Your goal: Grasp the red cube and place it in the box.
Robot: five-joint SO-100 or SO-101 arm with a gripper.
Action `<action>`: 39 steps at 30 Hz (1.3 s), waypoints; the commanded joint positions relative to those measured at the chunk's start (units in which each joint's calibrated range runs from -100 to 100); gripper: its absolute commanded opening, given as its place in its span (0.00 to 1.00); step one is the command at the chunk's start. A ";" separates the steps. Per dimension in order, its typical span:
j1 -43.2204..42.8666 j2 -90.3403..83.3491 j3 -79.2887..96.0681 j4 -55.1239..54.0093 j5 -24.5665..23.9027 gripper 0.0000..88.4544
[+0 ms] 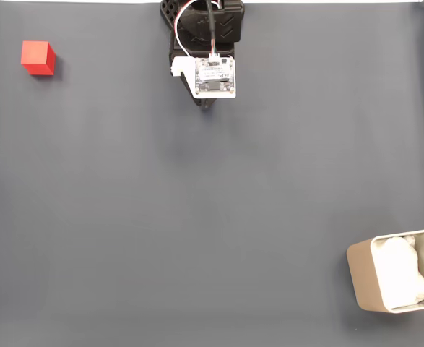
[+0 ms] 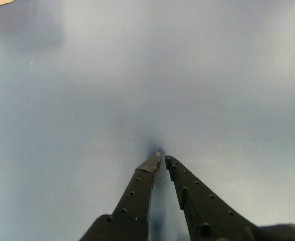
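The hand (image 2: 162,157) is seen in the wrist view with its two dark, perforated fingers (image 2: 137,193) drawn together to a narrow slit at the tips. Nothing sits between them. The tips hover close over the bench (image 2: 137,75), which appears there as a plain blue-grey surface with a soft shadow just ahead of the tips.

In the fixed view the hand (image 1: 206,103) sits at the top centre, mostly covered by the arm's black body and a white circuit board (image 1: 215,76) mounted on it. White and red wires (image 1: 190,22) loop from the board up toward the top edge of the frame.

The red cube (image 1: 37,57) rests on the bench (image 1: 197,217) in the upper left of the fixed view, well apart from the hand. It is small, bright red and plain, with matte faces and sharp edges. The top face reads slightly lighter than the visible side face. It casts a small shadow to its right.

The box (image 1: 362,278) stands in the lower right corner of the fixed view, well apart from both the hand and the cube, partly cut by the frame edge. It is beige with rounded corners and a thin pale rim. Something crumpled and white fills the left part of its inside. It is several times wider than the cube.
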 commanded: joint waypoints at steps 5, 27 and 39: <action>-0.20 0.09 0.54 1.12 -0.24 0.00; -1.33 1.91 -0.92 -18.80 0.54 0.00; -2.83 14.30 -14.97 -25.93 -0.10 0.00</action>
